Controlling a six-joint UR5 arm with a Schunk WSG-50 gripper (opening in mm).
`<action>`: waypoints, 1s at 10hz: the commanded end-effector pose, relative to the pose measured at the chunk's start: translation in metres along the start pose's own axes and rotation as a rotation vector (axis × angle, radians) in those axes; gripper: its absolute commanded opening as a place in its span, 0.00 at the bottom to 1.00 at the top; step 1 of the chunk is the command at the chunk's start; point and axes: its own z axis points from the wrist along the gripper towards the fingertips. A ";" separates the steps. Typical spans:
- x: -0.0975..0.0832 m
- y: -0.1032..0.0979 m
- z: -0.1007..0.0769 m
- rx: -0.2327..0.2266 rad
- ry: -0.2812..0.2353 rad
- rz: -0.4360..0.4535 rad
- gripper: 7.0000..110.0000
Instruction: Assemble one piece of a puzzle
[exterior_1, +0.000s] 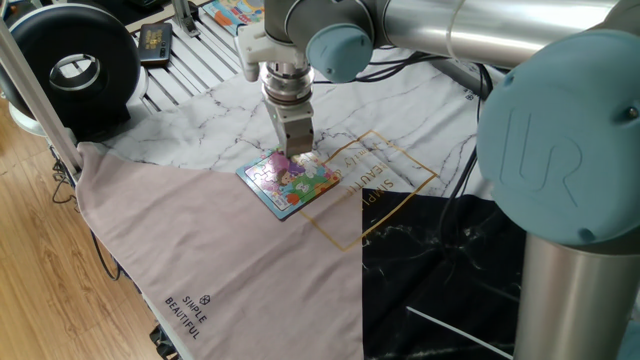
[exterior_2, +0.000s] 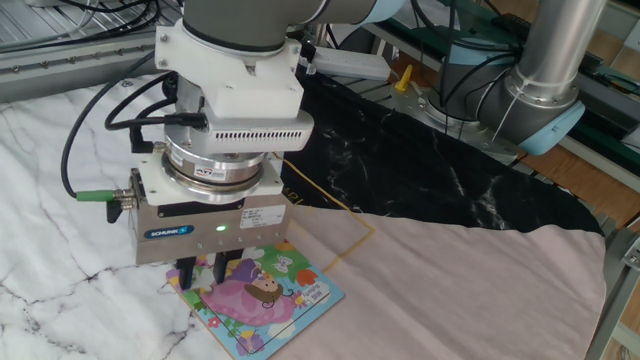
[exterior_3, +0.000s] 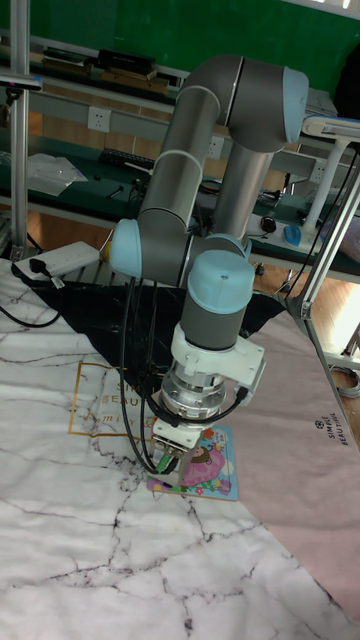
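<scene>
- Gripper (exterior_2: 208, 275), two dark fingers under a grey block, points straight down onto the small square jigsaw board with blue rim and pink-green cartoon picture (exterior_1: 292, 180), at its corner nearest the marble-print end of the counter.
- Fingers (exterior_2: 186, 274) sit close together with a narrow gap; tips at or just above the board. Cannot tell whether they are clamped or let go.
- Tiny pale jigsaw piece: not resolvable in any view. Judgement: it is under or between the fingertips, being seated in its slot.
- Board lies flat across the seam of the pale pink cloth (exterior_1: 230, 260) with the marble-print cloth (exterior_2: 60, 250). Vertical approach suits pressing straight in.
- Risk: board slides on cloth if the push goes sideways.
</scene>
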 end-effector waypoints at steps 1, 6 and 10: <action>-0.003 0.008 -0.005 -0.038 -0.018 0.002 0.00; -0.003 0.011 -0.010 -0.057 -0.016 0.014 0.00; 0.001 0.003 -0.009 -0.056 0.004 0.030 0.00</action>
